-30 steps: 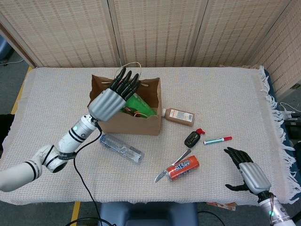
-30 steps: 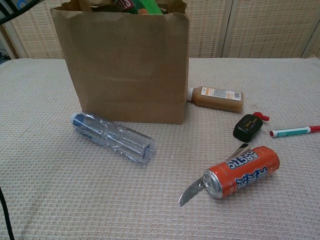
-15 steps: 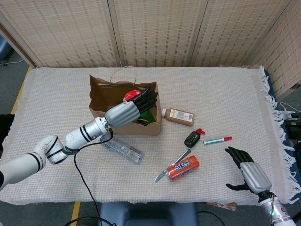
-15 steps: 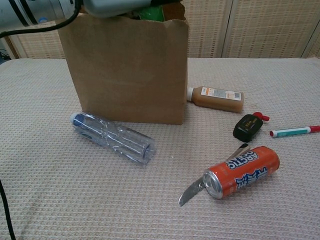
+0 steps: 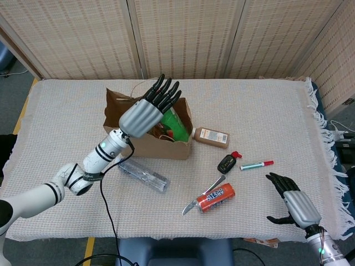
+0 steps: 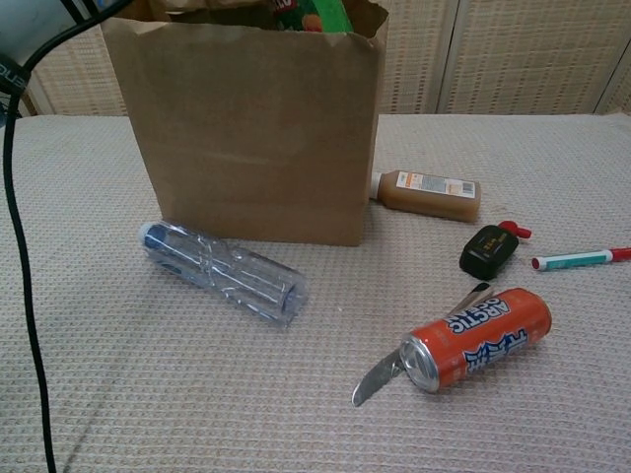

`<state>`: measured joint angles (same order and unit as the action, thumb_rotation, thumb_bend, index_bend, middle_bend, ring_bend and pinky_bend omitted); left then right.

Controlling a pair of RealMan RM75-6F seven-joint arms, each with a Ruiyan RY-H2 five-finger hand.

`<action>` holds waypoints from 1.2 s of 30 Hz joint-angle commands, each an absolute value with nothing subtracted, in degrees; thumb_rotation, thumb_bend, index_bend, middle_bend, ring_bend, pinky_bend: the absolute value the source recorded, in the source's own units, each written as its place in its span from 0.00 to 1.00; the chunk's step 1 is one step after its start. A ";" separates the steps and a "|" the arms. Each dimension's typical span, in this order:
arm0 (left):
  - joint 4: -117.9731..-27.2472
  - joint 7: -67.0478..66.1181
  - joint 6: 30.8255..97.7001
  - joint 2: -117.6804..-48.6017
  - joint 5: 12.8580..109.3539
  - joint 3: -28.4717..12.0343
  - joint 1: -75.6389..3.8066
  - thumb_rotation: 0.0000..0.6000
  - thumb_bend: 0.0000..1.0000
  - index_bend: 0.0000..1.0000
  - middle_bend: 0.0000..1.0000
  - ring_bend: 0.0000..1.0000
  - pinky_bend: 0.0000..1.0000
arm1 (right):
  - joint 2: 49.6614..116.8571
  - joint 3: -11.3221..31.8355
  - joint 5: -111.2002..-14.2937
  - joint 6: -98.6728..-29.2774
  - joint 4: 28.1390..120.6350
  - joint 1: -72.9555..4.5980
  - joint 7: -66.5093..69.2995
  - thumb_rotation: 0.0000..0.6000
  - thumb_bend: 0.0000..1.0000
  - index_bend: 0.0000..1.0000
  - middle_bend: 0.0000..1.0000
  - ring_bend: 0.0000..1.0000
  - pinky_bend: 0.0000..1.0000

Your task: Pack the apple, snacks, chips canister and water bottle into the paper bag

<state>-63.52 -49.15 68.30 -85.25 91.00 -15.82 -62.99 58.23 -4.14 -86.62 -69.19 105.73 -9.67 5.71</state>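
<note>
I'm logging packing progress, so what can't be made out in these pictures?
- Paper bag contents: chest view shows only its side and the tops of some packs; in the head view the left robot hand covers most of the opening.
- Left robot hand: cut off by the chest view's top edge.
- Right robot hand: outside the chest view.

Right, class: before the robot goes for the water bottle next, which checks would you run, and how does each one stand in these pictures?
1. Left hand free: ok, it is raised over the paper bag with fingers apart and nothing in it.
2. Water bottle reachable: ok, it lies on its side on the cloth in front of the bag, touching nothing.
3. Bag upright and open: ok, its mouth faces up.
4. Room left in the bag: cannot tell; the green chips canister and other packs fill what shows of it.
5. Apple already packed: cannot tell, none shows.
6. Right hand out of the way: ok, open at the table's near right edge, apart from the orange can.
</note>
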 commanded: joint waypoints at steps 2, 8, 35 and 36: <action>-63.81 -49.95 68.22 -85.70 89.84 -16.12 -62.72 1.00 0.33 0.00 0.00 0.00 0.00 | 58.25 -4.11 -86.56 -69.20 105.71 -9.66 5.72 1.00 0.00 0.00 0.00 0.00 0.00; -62.80 -51.77 66.37 -84.17 93.47 -13.05 -63.99 1.00 0.37 0.00 0.00 0.00 0.00 | 58.16 -4.12 -86.56 -69.15 105.79 -9.66 5.79 1.00 0.00 0.00 0.00 0.00 0.00; -65.13 -51.37 65.30 -84.69 93.80 -10.60 -63.74 1.00 0.35 0.00 0.00 0.00 0.00 | 57.98 -4.08 -86.30 -68.87 106.00 -9.70 5.87 1.00 0.00 0.00 0.00 0.00 0.00; -64.99 -51.48 65.99 -85.36 92.76 -11.82 -63.72 1.00 0.35 0.00 0.00 0.00 0.00 | 57.92 -4.16 -86.46 -69.05 106.02 -9.59 5.83 1.00 0.00 0.00 0.00 0.00 0.00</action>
